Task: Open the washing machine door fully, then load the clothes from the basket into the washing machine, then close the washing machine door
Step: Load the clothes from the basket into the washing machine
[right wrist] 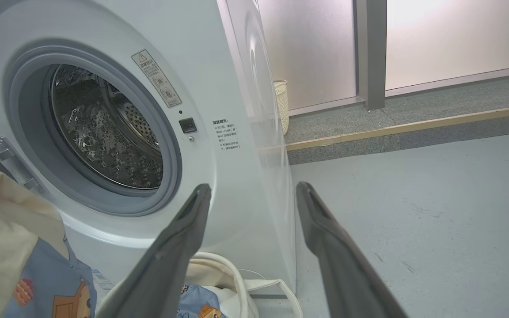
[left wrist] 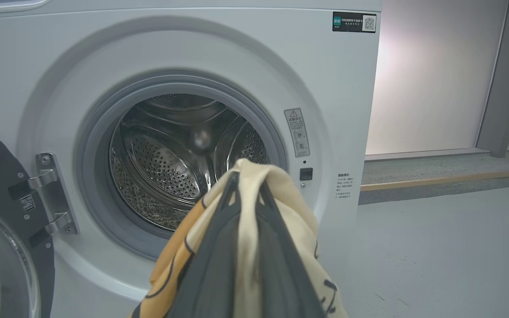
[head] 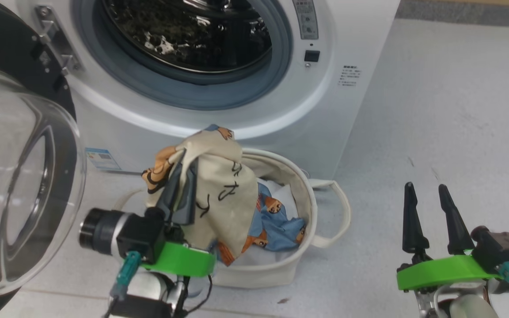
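Note:
The white washing machine [head: 347, 39] stands with its door [head: 20, 176] swung wide to the left, glass bowl facing me, steel drum [left wrist: 170, 163] exposed. My left gripper [head: 184, 163] is shut on a cream garment [head: 223, 185] with black marks, lifted above the basket [head: 276, 269] just below the machine's opening. The cloth drapes over both fingers [left wrist: 219, 256] in the left wrist view. A light blue bear-print garment [head: 276, 225] lies in the basket. My right gripper [head: 427, 194] hangs open and empty over the floor, right of the basket.
Grey floor [head: 449, 110] stretches to the right of the machine. The door hinge [head: 55, 39] sits at the opening's left. A pale perforated bin [right wrist: 282, 104] stands behind the machine by a frosted wall. A raised kerb [right wrist: 413, 128] runs along the back.

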Motion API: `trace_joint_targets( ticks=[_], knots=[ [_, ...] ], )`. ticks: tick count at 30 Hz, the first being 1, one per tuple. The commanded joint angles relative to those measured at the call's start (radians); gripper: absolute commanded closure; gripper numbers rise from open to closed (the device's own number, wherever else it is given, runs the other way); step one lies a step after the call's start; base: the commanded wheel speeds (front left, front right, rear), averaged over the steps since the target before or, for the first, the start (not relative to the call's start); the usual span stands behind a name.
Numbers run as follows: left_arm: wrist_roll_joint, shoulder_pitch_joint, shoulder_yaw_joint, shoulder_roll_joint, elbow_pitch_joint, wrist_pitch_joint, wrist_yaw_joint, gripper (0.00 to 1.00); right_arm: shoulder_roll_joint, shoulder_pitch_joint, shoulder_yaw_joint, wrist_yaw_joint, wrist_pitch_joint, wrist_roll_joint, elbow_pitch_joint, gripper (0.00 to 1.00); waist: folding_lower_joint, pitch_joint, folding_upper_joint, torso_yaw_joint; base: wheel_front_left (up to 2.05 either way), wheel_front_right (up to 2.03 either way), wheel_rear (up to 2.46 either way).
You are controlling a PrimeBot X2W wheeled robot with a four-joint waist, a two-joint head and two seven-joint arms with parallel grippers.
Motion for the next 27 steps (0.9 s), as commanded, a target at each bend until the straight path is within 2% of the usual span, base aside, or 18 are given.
trace_joint_targets(
  ticks=[1,9,16,22,27],
  knots=[
    [0.017,-0.057,0.042,0.001,-0.031,-0.012,-0.007,1.00,-0.004,-0.017,0.025,0.000,-0.005,0.001,-0.036,0.00,0.0001,0.017,-0.0001,-0.010,0.00,0.00,0.00],
    [0.031,-0.193,0.105,0.001,-0.010,-0.012,-0.024,1.00,-0.004,-0.064,0.035,0.000,-0.005,-0.005,-0.053,0.00,0.0001,0.142,-0.0001,-0.059,0.00,0.00,0.00],
    [0.034,-0.402,0.189,0.041,0.041,-0.012,-0.049,1.00,-0.004,-0.142,0.053,0.000,-0.005,0.011,-0.086,0.00,0.0001,0.302,-0.0001,-0.150,0.00,0.00,0.00],
    [0.012,-0.654,0.287,0.102,0.157,-0.012,-0.088,1.00,-0.004,-0.201,0.068,0.000,-0.005,0.044,-0.128,0.00,0.0001,0.457,-0.0001,-0.236,0.00,0.00,0.00],
    [0.024,-0.886,0.320,0.138,0.349,-0.012,-0.090,1.00,-0.004,-0.248,0.078,0.000,-0.005,0.070,-0.134,0.00,0.0001,0.568,-0.0001,-0.282,0.00,0.00,0.00]
  ],
)
